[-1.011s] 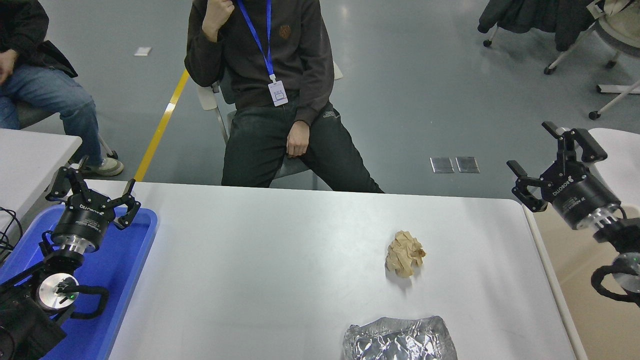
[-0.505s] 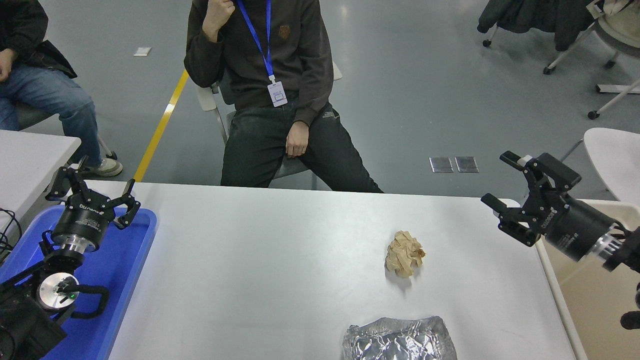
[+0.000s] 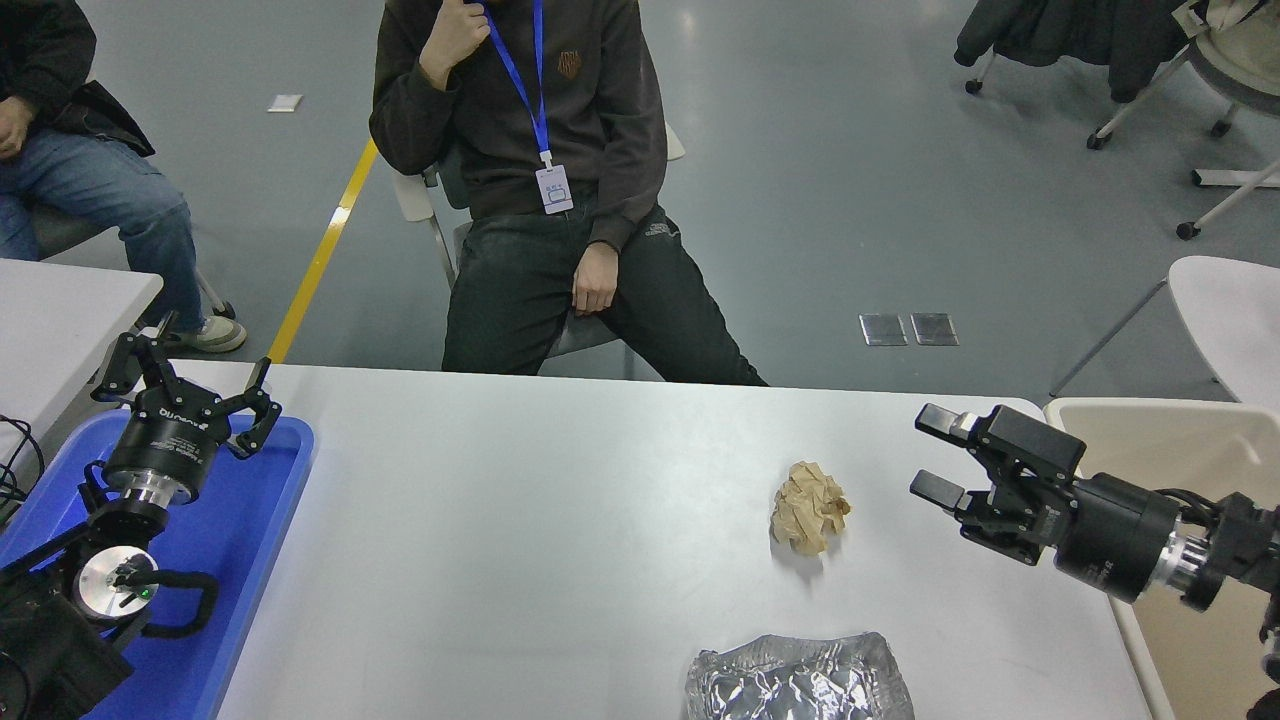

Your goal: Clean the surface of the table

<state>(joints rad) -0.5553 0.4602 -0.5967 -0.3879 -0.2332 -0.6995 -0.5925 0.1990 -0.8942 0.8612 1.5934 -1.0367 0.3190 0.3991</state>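
The table surface (image 3: 520, 560) is a wide white top with rounded corners. On it lies a crumpled brown paper ball (image 3: 808, 507) right of centre. A crushed silver foil wrapper (image 3: 798, 680) lies at the near edge. My right gripper (image 3: 936, 456) reaches in from the right, high over the table, open with nothing between its fingers, a short way right of the paper ball. My left gripper (image 3: 186, 383) stays parked at the lower left above the blue tray, open and empty.
A blue plastic tray (image 3: 265, 540) sits at the table's left end. A beige bin (image 3: 1200, 590) stands beside the right edge. One person (image 3: 545, 180) sits at the far side, another (image 3: 70, 170) at the upper left. A smaller white table (image 3: 55, 310) is at left.
My right arm has swung down and left, from beyond the table's right edge to high over its right part, with the gripper now pointing at the paper ball. The left arm has not moved.
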